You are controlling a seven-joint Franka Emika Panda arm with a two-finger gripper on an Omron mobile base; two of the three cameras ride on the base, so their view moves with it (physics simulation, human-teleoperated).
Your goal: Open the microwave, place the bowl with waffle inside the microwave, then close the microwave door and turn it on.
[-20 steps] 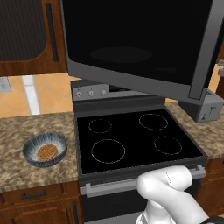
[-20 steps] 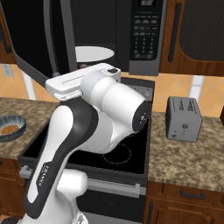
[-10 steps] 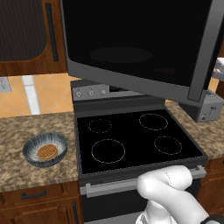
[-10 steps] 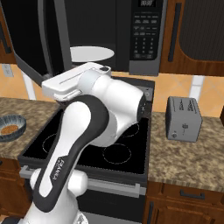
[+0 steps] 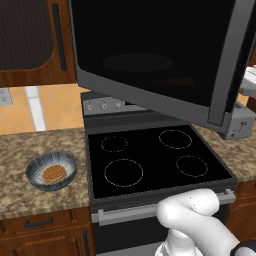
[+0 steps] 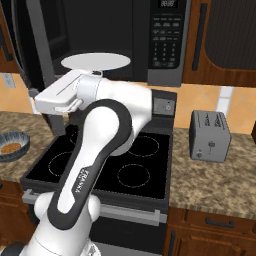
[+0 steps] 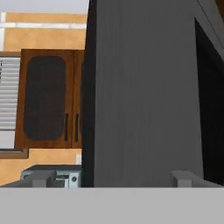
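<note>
you're looking at the microwave (image 6: 125,40) hanging open above the stove (image 5: 155,162), white turntable (image 6: 96,62) showing. microwave door (image 5: 155,55) is swinging wide out to the left. pincer (image 7: 113,178) is standing fully spread, gripping nothing, fingertips (image 7: 41,178) flanking the door's edge. bowl (image 5: 51,170) is sitting on the left worktop (image 5: 20,150), waffle (image 5: 53,173) lying inside.

The open microwave door (image 5: 165,55) hangs over the stove top (image 5: 155,160), limiting headroom above it.
</note>
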